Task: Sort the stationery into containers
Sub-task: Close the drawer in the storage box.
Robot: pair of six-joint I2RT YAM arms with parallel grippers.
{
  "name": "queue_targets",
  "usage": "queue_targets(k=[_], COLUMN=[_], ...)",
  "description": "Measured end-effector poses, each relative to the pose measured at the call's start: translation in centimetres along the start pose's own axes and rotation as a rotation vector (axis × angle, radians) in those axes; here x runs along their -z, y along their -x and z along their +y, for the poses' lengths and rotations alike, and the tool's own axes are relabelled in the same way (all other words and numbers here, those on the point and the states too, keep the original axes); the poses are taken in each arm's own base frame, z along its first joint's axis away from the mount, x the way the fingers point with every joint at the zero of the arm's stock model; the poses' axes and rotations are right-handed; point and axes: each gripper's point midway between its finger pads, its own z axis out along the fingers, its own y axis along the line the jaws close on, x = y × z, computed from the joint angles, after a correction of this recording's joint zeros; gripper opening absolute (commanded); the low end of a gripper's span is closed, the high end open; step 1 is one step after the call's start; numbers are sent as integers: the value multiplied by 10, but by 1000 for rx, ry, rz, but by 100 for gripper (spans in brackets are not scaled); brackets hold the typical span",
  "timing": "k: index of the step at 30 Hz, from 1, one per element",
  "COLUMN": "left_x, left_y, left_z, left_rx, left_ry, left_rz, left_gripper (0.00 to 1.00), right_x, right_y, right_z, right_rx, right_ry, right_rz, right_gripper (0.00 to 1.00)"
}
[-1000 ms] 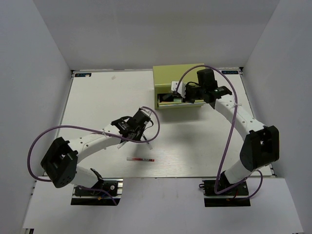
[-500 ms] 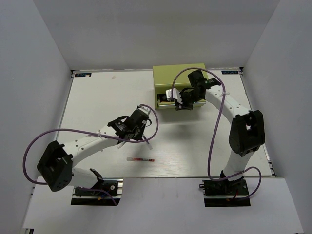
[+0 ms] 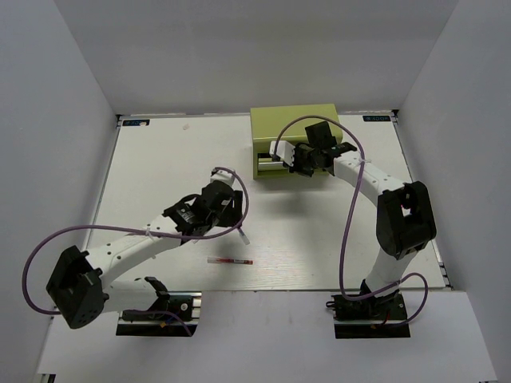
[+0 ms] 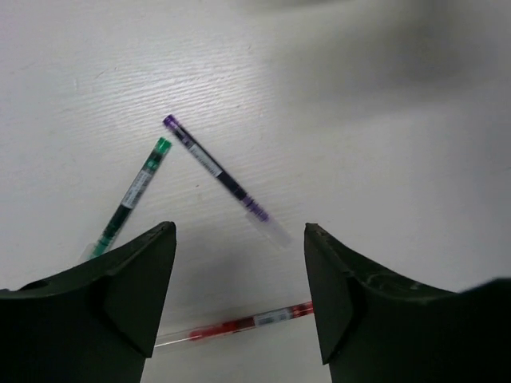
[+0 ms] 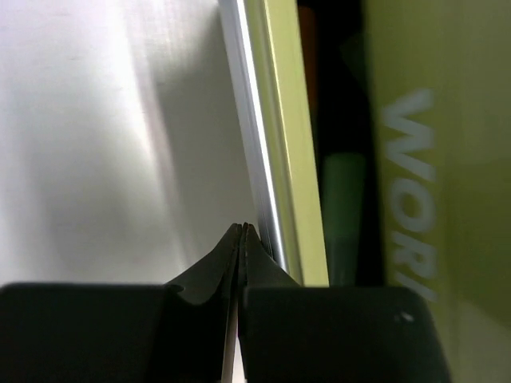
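Three pens lie on the white table under my left gripper [image 4: 239, 231], which hangs open above them with nothing between its fingers. A dark pen with a purple cap [image 4: 226, 179] lies ahead of the jaws, a green-capped pen [image 4: 128, 199] to its left, and a red-white pen [image 4: 239, 323] crosswise below the jaws. From above, the red-white pen [image 3: 230, 261] sits nearer than the left gripper [image 3: 231, 211]. My right gripper [image 5: 242, 229] is shut and empty, its tips beside the olive-green cabinet's [image 3: 291, 128] drawer front [image 5: 287, 159]. A mint green marker [image 5: 343, 207] shows in the narrow drawer gap.
The cabinet's body with pale lettering [image 5: 431, 159] fills the right of the right wrist view. White walls enclose the table on three sides. Purple cables loop over both arms. A pale pen end [image 3: 242, 236] pokes out beside the left arm.
My left gripper has opened and shifted slightly left over the pens. My right arm has swung in closer to the cabinet's front, its gripper still shut.
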Motion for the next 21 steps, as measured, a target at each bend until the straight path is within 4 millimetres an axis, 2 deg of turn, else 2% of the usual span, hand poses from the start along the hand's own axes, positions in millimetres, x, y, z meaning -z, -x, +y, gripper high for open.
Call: queue_targets(k=[4, 11, 15, 17, 21], left_x=[4, -1, -9, -15, -31], left_y=[18, 47, 63, 68, 71], left_z=[-15, -46, -64, -70, -75], left_rx=[118, 326, 439, 511, 670], left_ry=[-81, -235, -314, -352, -402], left_rz=[-103, -242, -293, -322, -368], left_gripper=[82, 82, 82, 78, 73], right_x=[1, 6, 7, 6, 7], right_y=[-1, -2, -3, -3, -1], right_z=[-21, -46, -47, -47, -44], right_rx=[-9, -20, -35, -37, -37], right_ry=[-98, -213, -224, -225, -217], right_rz=[19, 43, 52, 53, 36], right_gripper=[0, 0, 0, 0, 0])
